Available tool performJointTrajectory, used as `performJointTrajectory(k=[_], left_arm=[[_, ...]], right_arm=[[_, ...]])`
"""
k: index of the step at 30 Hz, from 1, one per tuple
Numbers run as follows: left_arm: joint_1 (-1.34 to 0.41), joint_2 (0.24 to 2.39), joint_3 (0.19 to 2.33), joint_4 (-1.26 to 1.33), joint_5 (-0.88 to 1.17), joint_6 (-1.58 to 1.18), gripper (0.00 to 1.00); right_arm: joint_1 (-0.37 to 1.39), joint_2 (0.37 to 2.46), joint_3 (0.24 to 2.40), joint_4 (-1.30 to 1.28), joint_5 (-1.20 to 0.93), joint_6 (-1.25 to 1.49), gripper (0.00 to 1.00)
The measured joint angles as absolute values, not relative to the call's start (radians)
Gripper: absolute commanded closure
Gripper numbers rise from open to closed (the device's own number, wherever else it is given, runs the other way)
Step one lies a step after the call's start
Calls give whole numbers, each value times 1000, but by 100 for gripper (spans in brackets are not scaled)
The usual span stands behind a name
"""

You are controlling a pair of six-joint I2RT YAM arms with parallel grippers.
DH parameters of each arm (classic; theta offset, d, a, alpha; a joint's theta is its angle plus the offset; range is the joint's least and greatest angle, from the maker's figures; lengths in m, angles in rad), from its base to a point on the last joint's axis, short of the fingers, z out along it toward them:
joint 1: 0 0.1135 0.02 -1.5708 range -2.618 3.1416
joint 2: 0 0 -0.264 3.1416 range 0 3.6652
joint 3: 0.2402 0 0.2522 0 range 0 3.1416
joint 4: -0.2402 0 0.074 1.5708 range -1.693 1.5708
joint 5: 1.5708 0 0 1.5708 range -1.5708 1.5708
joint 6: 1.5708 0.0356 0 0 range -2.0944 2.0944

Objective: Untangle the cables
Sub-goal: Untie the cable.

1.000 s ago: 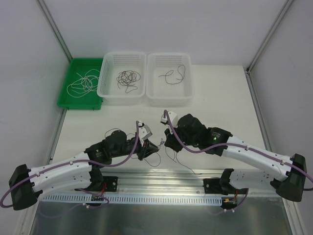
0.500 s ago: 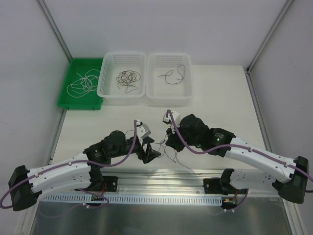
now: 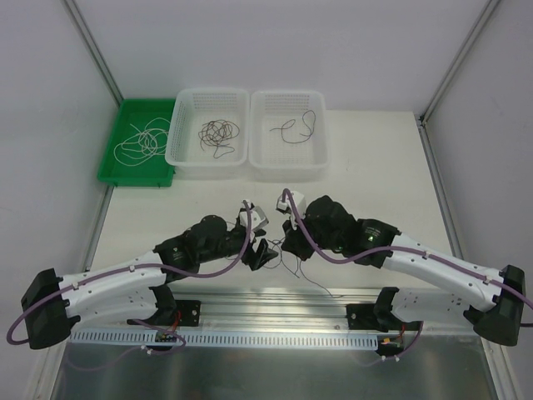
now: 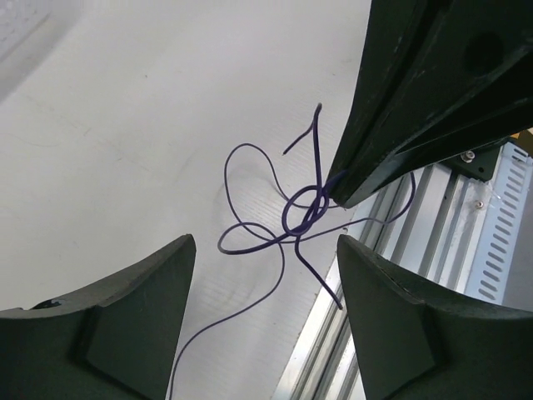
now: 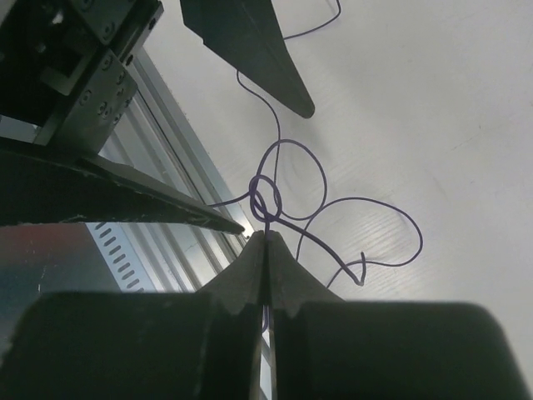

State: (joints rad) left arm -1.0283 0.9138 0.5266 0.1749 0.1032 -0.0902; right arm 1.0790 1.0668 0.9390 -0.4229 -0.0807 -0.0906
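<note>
A small tangle of thin dark-purple cables (image 4: 301,212) hangs well above the white table near its front edge, with loose loops trailing onto the surface (image 5: 366,208). My right gripper (image 5: 266,236) is shut on a strand just below the knot (image 5: 266,200). My left gripper (image 4: 266,242) stands open facing the knot, a finger on each side and nothing between them. In the top view the left gripper (image 3: 265,254) and the right gripper (image 3: 287,247) sit close together, with the cables (image 3: 293,265) under them.
A green tray (image 3: 133,178) with a whitish cable stands at the back left. Beside it are a white basket (image 3: 176,154) with a dark tangle and a second basket (image 3: 287,169) with one dark cable. An aluminium rail (image 3: 275,304) runs along the near edge.
My left gripper has opened and let go of the cable, and its arm has shifted a little. The right gripper has stayed shut on the strand.
</note>
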Motion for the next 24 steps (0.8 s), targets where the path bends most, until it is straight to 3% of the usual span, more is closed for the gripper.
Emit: performJointTrajectory(k=[11, 24], left_arm=[[-1028, 692, 494, 144, 158, 67, 38], [-1028, 864, 493, 113, 302, 281, 38]], right_arm=[[1082, 1031, 882, -424, -117, -125, 99], [1087, 995, 879, -423, -250, -213, 99]])
